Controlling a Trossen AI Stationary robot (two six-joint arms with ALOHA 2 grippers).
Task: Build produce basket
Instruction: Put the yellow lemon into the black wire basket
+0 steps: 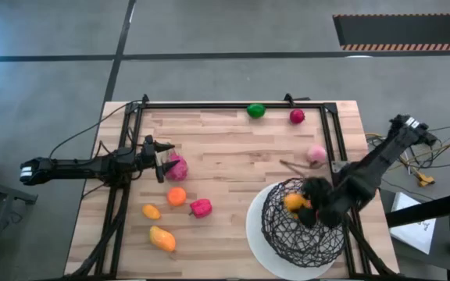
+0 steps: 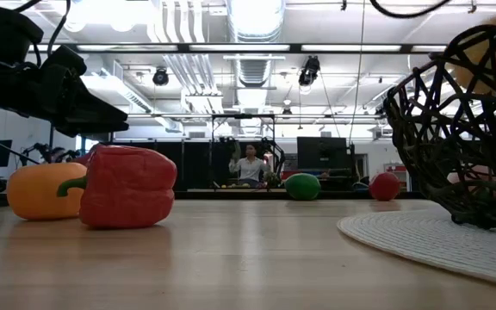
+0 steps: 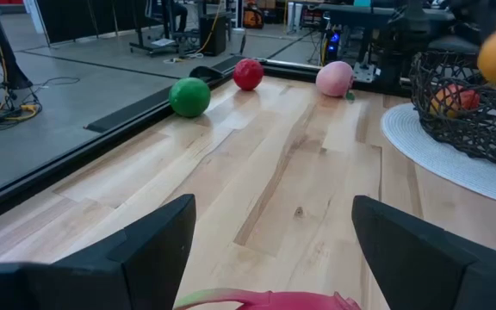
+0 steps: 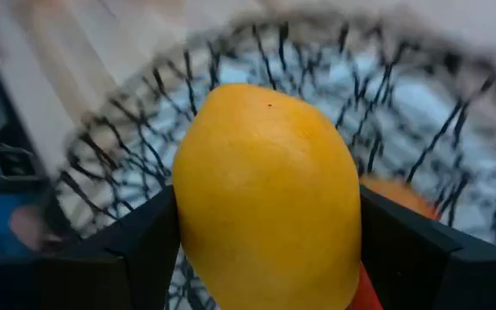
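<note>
Right gripper (image 1: pixel 307 204) clamped on a smooth orange-yellow toy fruit (image 4: pixel 267 194), over the round black wire-mesh basket (image 1: pixel 303 230) at five o'clock. Left gripper (image 1: pixel 166 161) at nine o'clock, fingers spread above a magenta-pink toy piece (image 1: pixel 177 167).

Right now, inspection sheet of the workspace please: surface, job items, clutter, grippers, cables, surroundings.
Surface: wooden table inside a black frame.
Job items: wire basket on a white mat, something orange-red already inside; green ball, red ball and pink fruit at the far side; orange fruit, magenta piece and two yellow-orange pieces near the left arm.
Clutter: nothing seen.
Grippers: right gripper over the basket, shut on a yellow lemon; left gripper open, above a magenta fruit.
Cables: a bundle beside the right arm.
Surroundings: a person far behind the table.
</note>
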